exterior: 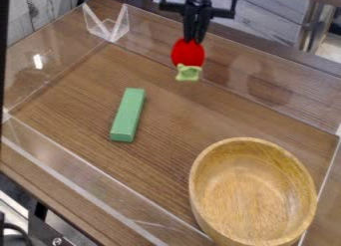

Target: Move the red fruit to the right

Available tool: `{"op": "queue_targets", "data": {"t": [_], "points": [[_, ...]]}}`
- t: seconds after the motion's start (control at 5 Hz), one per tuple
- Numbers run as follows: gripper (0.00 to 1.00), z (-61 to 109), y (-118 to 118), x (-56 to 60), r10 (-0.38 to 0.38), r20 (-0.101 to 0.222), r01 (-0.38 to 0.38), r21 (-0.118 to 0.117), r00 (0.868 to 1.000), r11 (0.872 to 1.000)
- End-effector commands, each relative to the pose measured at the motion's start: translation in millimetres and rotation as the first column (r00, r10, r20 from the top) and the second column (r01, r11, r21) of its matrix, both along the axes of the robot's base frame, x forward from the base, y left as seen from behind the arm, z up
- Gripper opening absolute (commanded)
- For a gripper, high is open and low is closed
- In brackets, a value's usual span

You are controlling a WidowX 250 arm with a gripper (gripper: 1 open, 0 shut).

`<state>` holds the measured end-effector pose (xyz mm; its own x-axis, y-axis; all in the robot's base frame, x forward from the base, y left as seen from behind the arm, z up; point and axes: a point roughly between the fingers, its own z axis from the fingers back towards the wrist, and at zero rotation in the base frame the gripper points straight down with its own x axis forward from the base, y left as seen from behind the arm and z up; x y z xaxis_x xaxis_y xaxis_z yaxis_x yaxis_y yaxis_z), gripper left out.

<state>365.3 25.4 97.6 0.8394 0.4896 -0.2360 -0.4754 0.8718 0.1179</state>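
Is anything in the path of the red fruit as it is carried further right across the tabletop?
Nothing visible. The gripper holds the red fruit above the wooden tabletop, and the stretch to its right looks bare. The green block and the wooden bowl both lie nearer the camera, off that line.

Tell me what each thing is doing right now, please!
gripper: shut on the red fruit, pointing down near the far side of the table.
red fruit: held from above, green leafy end pointing down.
green block: lying flat on the table, nothing touching it.
wooden bowl: upright at the near right, empty.
table: wooden, with clear walls around it.
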Motion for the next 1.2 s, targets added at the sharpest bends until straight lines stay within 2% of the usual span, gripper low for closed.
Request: {"op": "queue_targets", "data": {"t": [0.0, 0.2, 0.6, 0.8, 1.0], "points": [[0.0, 48.5, -17, 3.1, -0.003, 0.116, 0.004, -0.007, 0.993, 1.0], [0.0, 63.6, -25, 5.8, -0.011, 0.128, 0.013, -0.022, 0.992, 1.0], [0.0, 79.1, -54, 3.1, -0.134, 0.128, 0.14, -0.04, 0.983, 0.989], [0.0, 78.7, -61, 3.1, -0.185, 0.114, 0.191, -0.048, 0.976, 0.98], [0.0, 78.4, -57, -1.1, -0.176, 0.104, 0.182, -0.056, 0.979, 0.982]]}}
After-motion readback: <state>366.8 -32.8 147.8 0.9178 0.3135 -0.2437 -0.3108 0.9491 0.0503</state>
